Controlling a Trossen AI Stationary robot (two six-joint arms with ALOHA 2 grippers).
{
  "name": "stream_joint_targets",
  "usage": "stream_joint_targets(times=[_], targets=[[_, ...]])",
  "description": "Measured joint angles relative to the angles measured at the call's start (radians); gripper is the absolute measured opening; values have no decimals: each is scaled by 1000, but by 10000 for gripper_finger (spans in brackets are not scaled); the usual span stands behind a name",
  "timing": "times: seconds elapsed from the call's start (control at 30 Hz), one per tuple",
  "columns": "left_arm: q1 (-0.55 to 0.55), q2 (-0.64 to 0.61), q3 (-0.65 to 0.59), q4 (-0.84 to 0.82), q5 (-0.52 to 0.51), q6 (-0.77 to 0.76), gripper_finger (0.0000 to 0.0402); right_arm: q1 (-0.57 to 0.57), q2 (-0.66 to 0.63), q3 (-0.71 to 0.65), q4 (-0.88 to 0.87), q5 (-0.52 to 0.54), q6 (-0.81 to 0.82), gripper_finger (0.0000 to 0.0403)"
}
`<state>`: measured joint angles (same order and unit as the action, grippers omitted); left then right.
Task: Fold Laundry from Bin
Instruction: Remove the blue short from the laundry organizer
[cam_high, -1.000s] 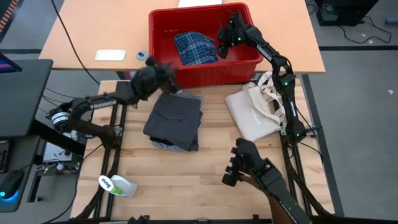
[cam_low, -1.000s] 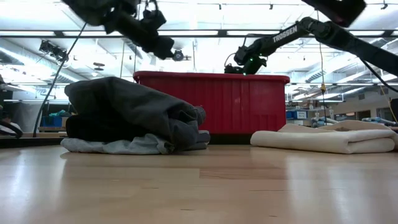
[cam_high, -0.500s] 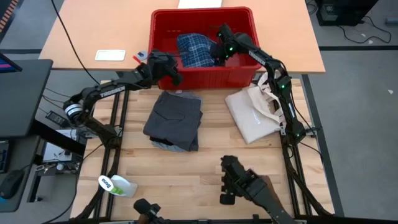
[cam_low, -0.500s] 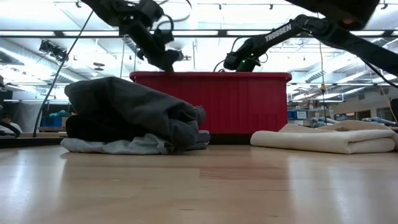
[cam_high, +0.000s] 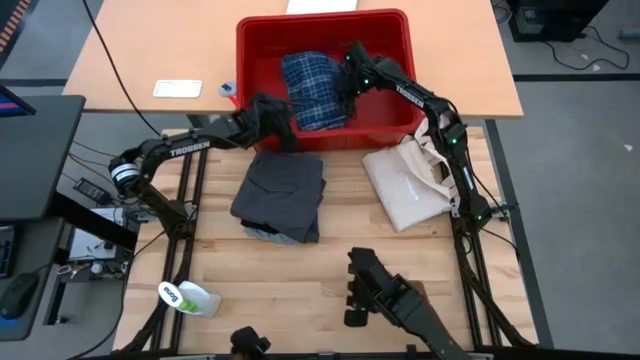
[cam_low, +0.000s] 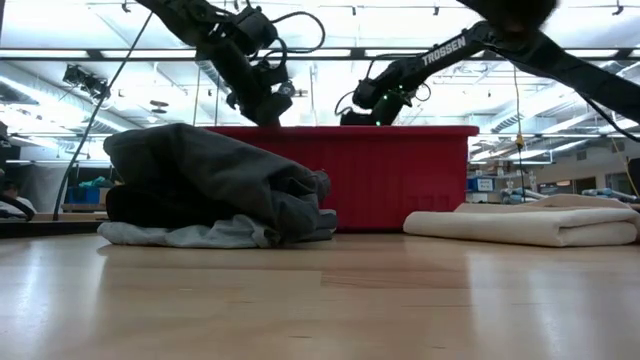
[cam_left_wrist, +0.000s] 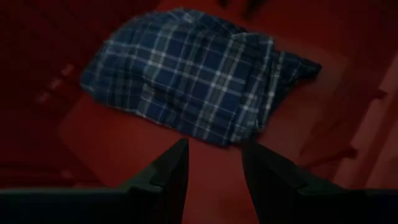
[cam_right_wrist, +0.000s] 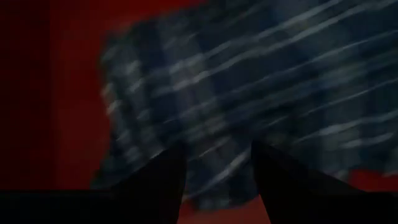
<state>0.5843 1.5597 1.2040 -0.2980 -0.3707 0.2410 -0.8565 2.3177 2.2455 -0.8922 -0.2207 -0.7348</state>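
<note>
Reaching into the bin (cam_high: 390, 118) from opposite sides, both tools close in on the blue plaid shirt (cam_high: 312, 90), the one garment lying in the tub. The left tool (cam_left_wrist: 214, 163) hangs over the bin's near-left part with its fingers parted and nothing between them; the shirt lies just ahead of its tips, bunched on the red floor, with bare plastic directly under the gap. The right tool (cam_right_wrist: 217, 163) sits on the shirt's other side, fingers likewise spread and empty, and the plaid fills nearly everything ahead of it, so this tool is judged the nearer of the two, almost upon the cloth. In the high view the crumpled shirt runs roughly from the bin's far-left toward its near-right, lying between the tools. Each tool probably needs only a short descent toward its own edge of the cloth. Outside the bin, on the desk (cam_high: 300, 285), rests the folded black garment (cam_high: 282, 190).
</note>
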Motion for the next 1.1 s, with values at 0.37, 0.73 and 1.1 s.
stream_joint_targets(times=[0.37,0.73,1.1], targets=[[-4,5,-4,-35,74,-52,153,-11,1,-72,421,-89,25,205],[-5,6,-4,-31,79,-35,153,-13,4,-280,711,43,195,348],[-6,9,-6,-6,81,-17,153,-17,4,-388,723,13,264,364]])
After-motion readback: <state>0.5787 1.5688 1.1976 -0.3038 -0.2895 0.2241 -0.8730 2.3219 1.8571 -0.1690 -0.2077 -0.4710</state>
